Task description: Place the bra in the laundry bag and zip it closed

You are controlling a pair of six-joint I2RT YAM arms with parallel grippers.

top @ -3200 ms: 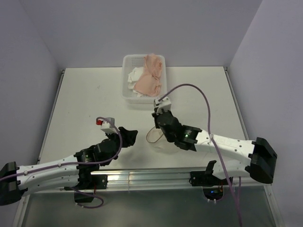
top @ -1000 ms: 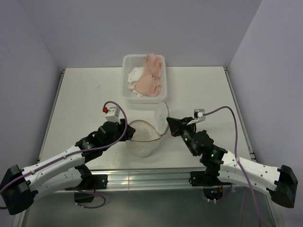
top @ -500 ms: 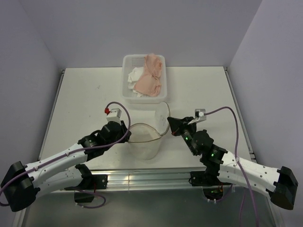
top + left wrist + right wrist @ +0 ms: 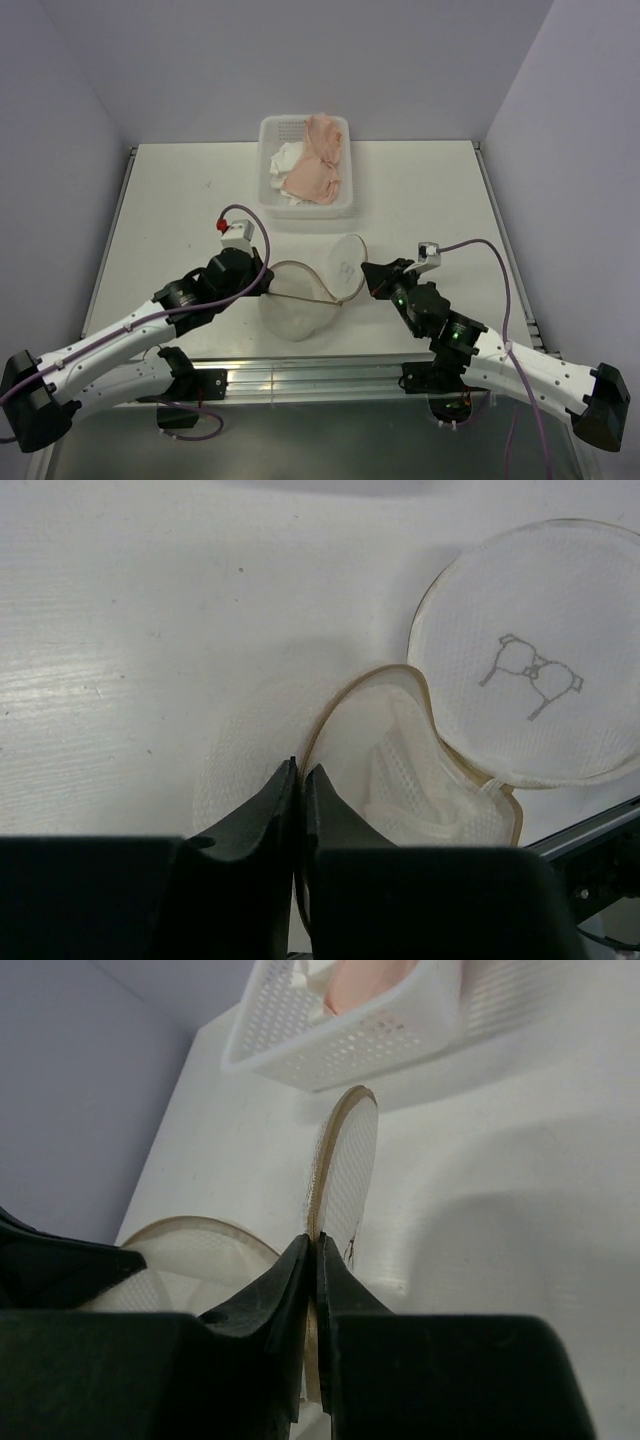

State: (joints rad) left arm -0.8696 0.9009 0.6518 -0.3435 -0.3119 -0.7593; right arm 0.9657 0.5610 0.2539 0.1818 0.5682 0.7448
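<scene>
In the left middle of the top view, the left gripper is clamped on the tan rim of the laundry bag. The bag lies open on the table. Its round lid stands tilted up, and the right gripper is pinched on the lid's edge. The bra lies in the white basket at upper centre, well apart from both grippers.

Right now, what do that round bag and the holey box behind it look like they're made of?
Laundry bag: seemingly sheer synthetic mesh, matte and see-through, with a tiny grid weave; a thin tan rim, probably wired, holds it round. Basket: likely rigid white plastic, slightly glossy, its walls punched with regular holes.
</scene>
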